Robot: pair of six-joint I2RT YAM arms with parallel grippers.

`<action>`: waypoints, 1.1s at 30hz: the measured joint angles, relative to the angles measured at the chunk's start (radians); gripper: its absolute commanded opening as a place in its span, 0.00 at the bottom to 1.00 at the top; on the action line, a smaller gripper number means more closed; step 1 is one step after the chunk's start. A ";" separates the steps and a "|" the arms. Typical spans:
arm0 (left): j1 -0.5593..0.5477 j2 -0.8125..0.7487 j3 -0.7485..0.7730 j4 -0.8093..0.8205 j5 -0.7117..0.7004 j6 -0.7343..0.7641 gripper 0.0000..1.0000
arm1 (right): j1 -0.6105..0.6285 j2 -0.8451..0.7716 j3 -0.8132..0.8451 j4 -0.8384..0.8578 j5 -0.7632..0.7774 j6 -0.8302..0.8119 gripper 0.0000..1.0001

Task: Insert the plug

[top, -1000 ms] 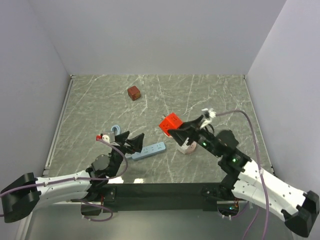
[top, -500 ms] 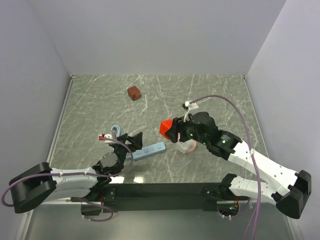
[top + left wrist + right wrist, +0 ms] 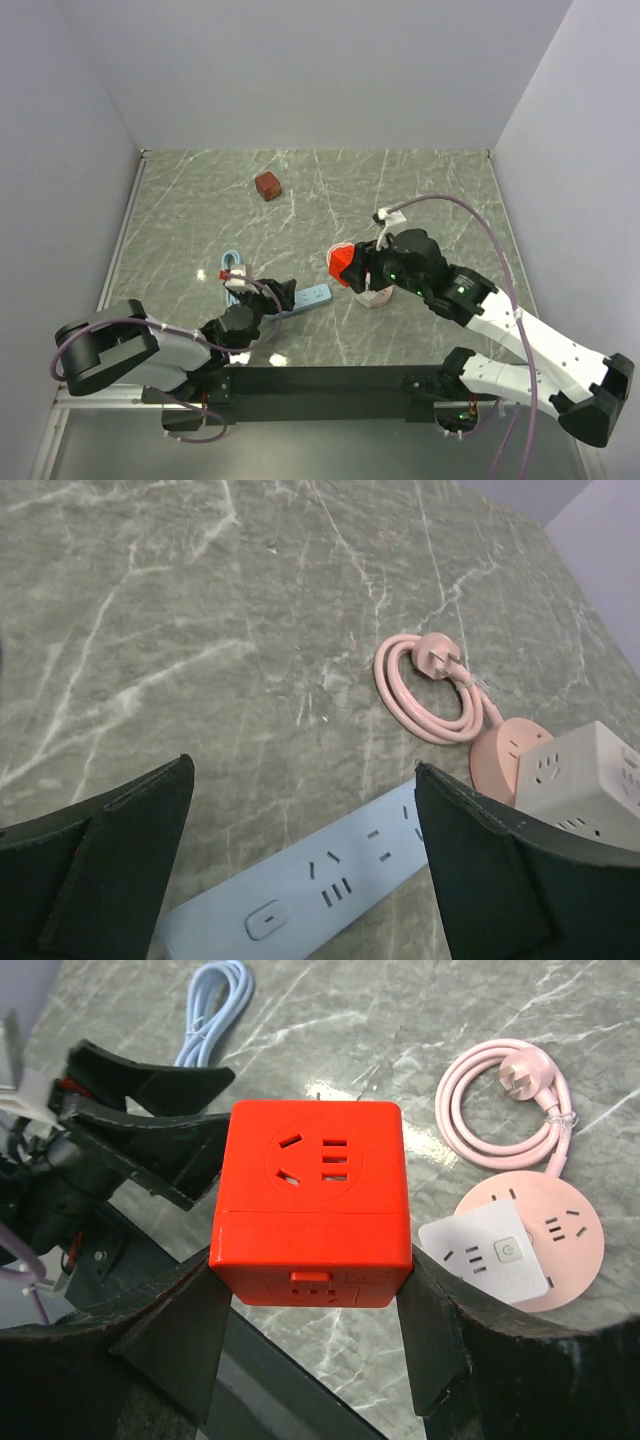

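My right gripper [image 3: 352, 270] is shut on the plug [image 3: 312, 1212], a bright red cube, and holds it in the air above the marble table. From above the plug [image 3: 344, 265] hangs just right of the far end of the light blue power strip [image 3: 300, 299]. My left gripper [image 3: 278, 297] is open, its jaws standing either side of the strip [image 3: 320, 885] low over it. The strip's sockets and switch face up. The left gripper [image 3: 150, 1120] also shows in the right wrist view, left of the plug.
A white cube [image 3: 480, 1256] sits on a pink round socket hub [image 3: 560, 1235] with a coiled pink cable [image 3: 505, 1105], just right of the strip's end. A darker brownish-red cube [image 3: 267, 185] lies at the back. The strip's blue cord [image 3: 232, 268] coils at the left.
My right arm swung and carried the plug a little right and toward the front, near the strip's end. My left gripper came down over the strip.
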 measured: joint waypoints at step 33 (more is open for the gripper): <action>-0.521 -0.072 0.315 -1.555 -0.379 -1.126 0.99 | -0.022 -0.339 -0.192 0.064 -0.143 -0.080 0.00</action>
